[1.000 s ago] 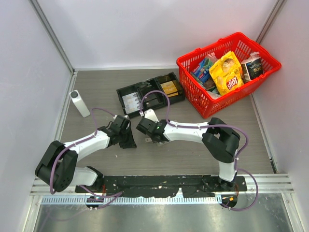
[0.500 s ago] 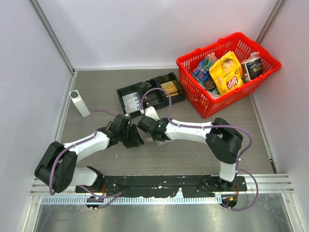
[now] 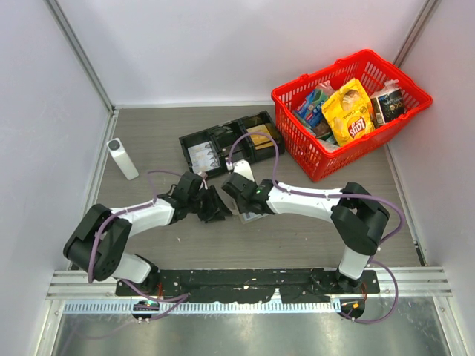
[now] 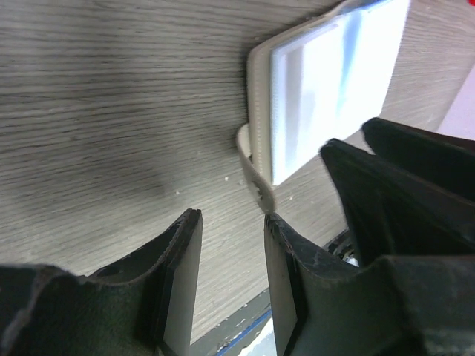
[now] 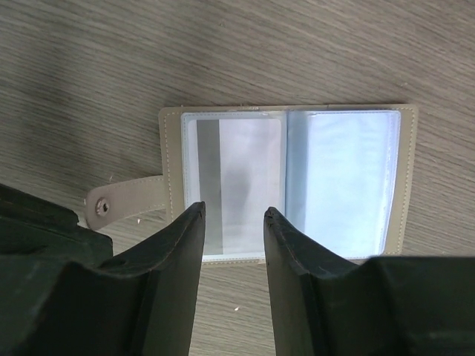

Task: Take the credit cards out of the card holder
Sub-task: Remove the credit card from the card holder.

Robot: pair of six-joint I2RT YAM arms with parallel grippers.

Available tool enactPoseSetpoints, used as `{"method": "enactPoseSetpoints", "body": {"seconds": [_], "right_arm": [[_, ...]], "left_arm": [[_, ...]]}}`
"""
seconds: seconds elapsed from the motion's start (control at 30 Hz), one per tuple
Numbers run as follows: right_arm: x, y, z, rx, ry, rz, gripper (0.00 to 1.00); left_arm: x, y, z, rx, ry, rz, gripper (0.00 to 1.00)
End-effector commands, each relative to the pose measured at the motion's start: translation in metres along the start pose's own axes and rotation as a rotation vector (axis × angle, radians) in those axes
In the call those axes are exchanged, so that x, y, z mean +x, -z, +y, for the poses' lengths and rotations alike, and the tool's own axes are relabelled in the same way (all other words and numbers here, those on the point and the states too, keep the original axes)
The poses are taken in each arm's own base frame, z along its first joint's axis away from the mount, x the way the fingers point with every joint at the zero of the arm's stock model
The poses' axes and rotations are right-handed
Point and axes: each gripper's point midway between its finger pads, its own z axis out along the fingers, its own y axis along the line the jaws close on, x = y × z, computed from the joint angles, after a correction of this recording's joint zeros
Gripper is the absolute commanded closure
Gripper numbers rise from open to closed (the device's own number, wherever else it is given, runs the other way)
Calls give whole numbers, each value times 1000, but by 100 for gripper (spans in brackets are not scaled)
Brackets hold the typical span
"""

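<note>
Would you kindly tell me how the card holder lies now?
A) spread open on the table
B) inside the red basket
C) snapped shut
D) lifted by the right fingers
A: the right wrist view shows the card holder spread open on the table, strap unsnapped.

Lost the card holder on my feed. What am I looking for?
Start at the red basket at the far right, then go left to the long black tray. The card holder lies on the table just nearer than that tray, under the right gripper. It alone is pale beige, open like a booklet with clear pockets and a snap strap.
</note>
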Motion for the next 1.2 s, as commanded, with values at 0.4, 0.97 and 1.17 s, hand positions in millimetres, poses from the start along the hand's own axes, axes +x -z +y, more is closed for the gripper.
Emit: {"method": "enactPoseSetpoints", "body": {"seconds": [0.4, 0.97, 1.17], "right_arm": [[-14, 5, 6, -50, -67, -52, 57], [1, -9, 24, -118, -41, 9, 44], [5, -14, 31, -142, -37, 27, 42]], "left_arm": [[-29, -10, -19, -2, -20, -73, 70], [-11, 8, 2, -52, -41, -58, 100], [-8, 9, 4, -54, -42, -51, 100]]}}
